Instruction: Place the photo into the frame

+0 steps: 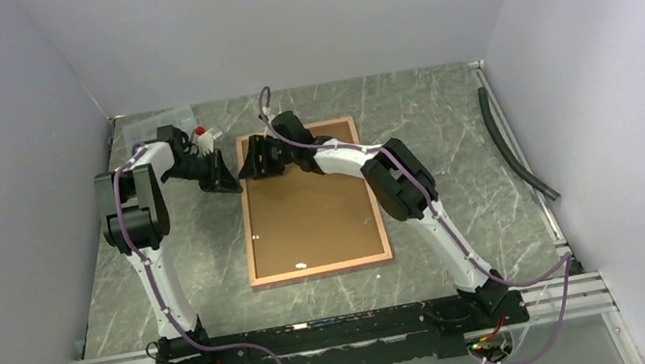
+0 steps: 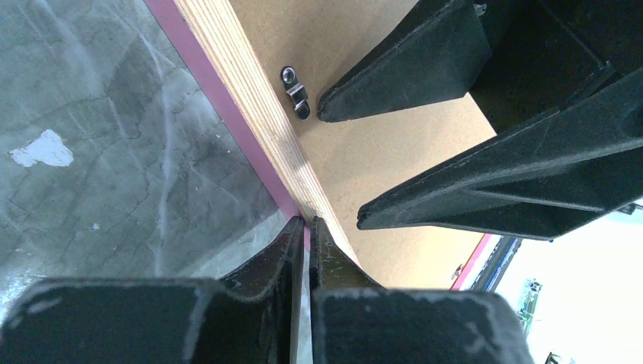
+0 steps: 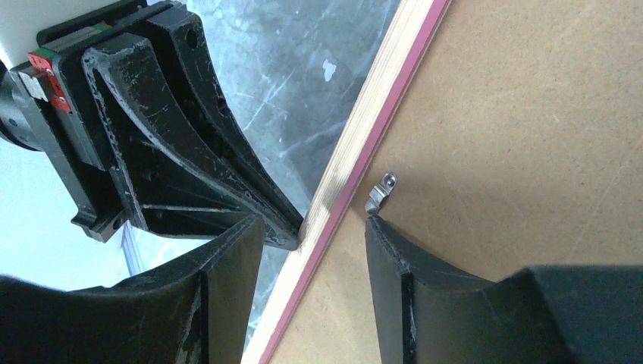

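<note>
A grey-green marbled table (image 1: 446, 123) held the thin rectangular frame (image 1: 322, 268), lying flat with its tan wood back up and a pink edge showing. A flat brown backing board (image 1: 310, 218) sat inside it. The photo was hidden from view. My right gripper (image 3: 313, 221) was open beside the frame's left rail near the far corner, both fingers over the board. My left gripper (image 2: 307, 224), fingers pressed together, touched that rail's outer side. A small metal clip (image 3: 381, 191) lay by my right finger.

3 pale walls (image 1: 272, 14) enclose a green marbled tabletop (image 1: 445, 114) (white veins throughout).
</note>
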Motion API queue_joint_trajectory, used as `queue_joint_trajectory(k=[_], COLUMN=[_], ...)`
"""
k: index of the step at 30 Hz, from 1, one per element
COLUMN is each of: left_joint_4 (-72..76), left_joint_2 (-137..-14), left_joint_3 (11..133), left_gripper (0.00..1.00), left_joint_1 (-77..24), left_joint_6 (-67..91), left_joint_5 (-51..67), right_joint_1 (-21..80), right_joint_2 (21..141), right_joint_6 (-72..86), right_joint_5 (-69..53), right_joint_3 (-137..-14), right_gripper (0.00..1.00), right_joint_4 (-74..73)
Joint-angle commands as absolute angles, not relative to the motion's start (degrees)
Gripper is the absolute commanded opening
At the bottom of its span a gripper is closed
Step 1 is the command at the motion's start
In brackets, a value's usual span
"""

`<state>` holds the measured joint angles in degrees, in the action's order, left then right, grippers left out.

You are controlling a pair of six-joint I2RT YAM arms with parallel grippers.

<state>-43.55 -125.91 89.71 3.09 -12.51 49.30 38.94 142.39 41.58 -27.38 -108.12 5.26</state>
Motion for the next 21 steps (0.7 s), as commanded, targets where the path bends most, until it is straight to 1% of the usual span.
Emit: queue_joint_trajectory(k=[1, 12, 21], left_joint_4=[-43.36, -43.33, -43.37], left_joint_2=[-128.81, -129.20, -129.11], left_joint_3=[88.97, 89.36, 89.30], left_gripper=[0.09, 0.09, 0.09], left_joint_1=[2.29, 2.29, 2.29], left_joint_6=[-13.18, -13.17, -13.25], left_joint_5=[45.90, 46.06, 46.14], right_joint_1=[38.52, 38.76, 39.19], right_joint_2=[144.39, 146.32, 147.35], right_joint_6=[40.78, 43.48, 44.82], right_joint_5=[-25.47, -26.35, -24.61], right_joint_3=[-110.47, -112.23, -113.93], right_gripper=[0.56, 0.55, 0.55], right_joint_4=[3.60, 4.56, 4.14])
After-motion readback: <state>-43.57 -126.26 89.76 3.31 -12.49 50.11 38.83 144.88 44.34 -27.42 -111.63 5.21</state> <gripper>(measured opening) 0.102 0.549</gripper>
